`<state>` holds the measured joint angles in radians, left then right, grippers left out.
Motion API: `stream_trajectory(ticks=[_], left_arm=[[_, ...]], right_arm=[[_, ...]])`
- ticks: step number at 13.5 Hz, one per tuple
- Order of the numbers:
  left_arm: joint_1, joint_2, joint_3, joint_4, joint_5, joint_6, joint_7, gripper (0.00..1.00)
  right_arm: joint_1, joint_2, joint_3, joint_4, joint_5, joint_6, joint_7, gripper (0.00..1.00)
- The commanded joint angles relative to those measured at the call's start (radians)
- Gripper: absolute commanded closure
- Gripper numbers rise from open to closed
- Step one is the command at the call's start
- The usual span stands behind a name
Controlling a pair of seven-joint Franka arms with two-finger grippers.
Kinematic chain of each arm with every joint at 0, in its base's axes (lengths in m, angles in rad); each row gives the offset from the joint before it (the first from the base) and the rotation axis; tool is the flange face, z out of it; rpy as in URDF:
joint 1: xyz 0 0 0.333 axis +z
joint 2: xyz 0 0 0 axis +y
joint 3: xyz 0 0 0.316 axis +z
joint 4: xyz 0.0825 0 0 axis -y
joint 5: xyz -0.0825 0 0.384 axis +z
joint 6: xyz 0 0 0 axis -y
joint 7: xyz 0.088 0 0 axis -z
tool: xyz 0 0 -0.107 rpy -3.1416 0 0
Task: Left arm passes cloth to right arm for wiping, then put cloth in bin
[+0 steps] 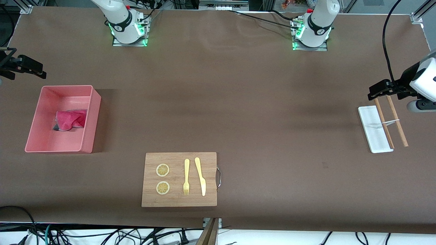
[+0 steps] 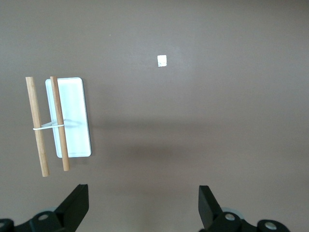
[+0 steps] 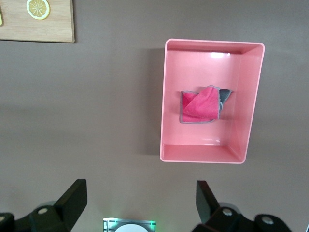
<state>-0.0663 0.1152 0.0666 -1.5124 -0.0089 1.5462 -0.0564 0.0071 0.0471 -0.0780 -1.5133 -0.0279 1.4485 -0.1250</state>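
The crimson-pink cloth (image 1: pixel 69 119) lies crumpled inside the pale pink bin (image 1: pixel 51 140), toward the right arm's end of the table. In the right wrist view the cloth (image 3: pixel 200 105) rests mid-floor in the bin (image 3: pixel 193 145), with its grey edge and underside showing. My right gripper (image 1: pixel 35 69) is open and empty in the air beside the bin, by the table's end; its jaws (image 3: pixel 140 203) stand wide apart. My left gripper (image 1: pixel 376 92) is open and empty over the left arm's end of the table; its jaws (image 2: pixel 143 205) are wide above bare table.
A wooden cutting board (image 1: pixel 179 200) near the front camera holds two lemon slices, a yellow fork and a knife. A small white tray (image 1: pixel 373 131) and banded wooden chopsticks (image 1: pixel 396 120) lie under the left gripper. A small white scrap (image 2: pixel 161 60) lies on the table.
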Motion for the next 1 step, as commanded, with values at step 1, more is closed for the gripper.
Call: stream_trajectory(ticks=[1], left_arm=[[0.000, -0.003, -0.007, 0.017, 0.001, -0.024, 0.015, 0.00]], right_arm=[[-0.024, 0.005, 0.018, 0.013, 0.000, -0.019, 0.008, 0.00]])
